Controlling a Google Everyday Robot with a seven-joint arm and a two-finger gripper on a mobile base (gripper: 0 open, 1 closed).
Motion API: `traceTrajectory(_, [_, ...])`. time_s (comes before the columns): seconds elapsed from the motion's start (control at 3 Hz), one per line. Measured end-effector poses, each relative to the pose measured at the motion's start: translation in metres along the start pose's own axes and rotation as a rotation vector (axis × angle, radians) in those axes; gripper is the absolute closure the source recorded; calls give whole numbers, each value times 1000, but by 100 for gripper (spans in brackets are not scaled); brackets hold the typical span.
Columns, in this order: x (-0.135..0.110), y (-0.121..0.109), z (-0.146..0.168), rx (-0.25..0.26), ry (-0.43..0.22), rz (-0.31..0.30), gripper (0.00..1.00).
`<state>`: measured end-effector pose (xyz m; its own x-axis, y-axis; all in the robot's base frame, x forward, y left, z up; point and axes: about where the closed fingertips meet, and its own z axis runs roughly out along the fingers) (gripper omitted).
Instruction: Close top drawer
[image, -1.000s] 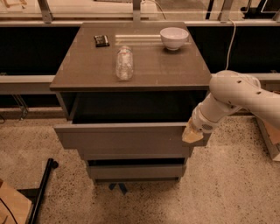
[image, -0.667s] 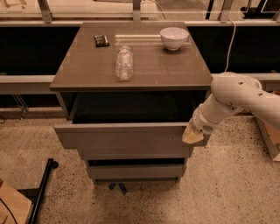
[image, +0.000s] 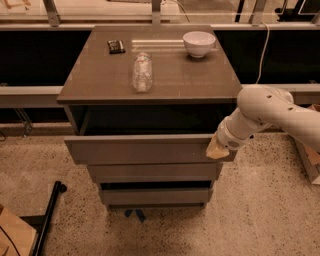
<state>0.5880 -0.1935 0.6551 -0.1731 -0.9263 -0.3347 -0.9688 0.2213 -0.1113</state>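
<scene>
Three drawer fronts step back toward the floor: the two lower drawers (image: 155, 172) sit nearly shut, and above them the top drawer (image: 145, 149) is pulled out, its front well forward of the worktop's (image: 100, 82) near edge. Speckled floor lies open before it, and a black pole (image: 50, 210) lies low left. The gripper (image: 217, 148) sits at the front's right end, seemingly touching. Whether it is spread or closed cannot be told. The white arm (image: 265, 112) bends in from the right. Farther back, a clear bottle (image: 142, 72) lies mid-worktop and a white bowl (image: 199, 43) sits near the far right corner.
</scene>
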Motion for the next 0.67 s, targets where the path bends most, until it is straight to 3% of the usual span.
traceTrajectory(0.33, [0,-31,4,40,-15,-10,100])
traceTrajectory(0.67, [1,-34,4,44,-18,-10,73])
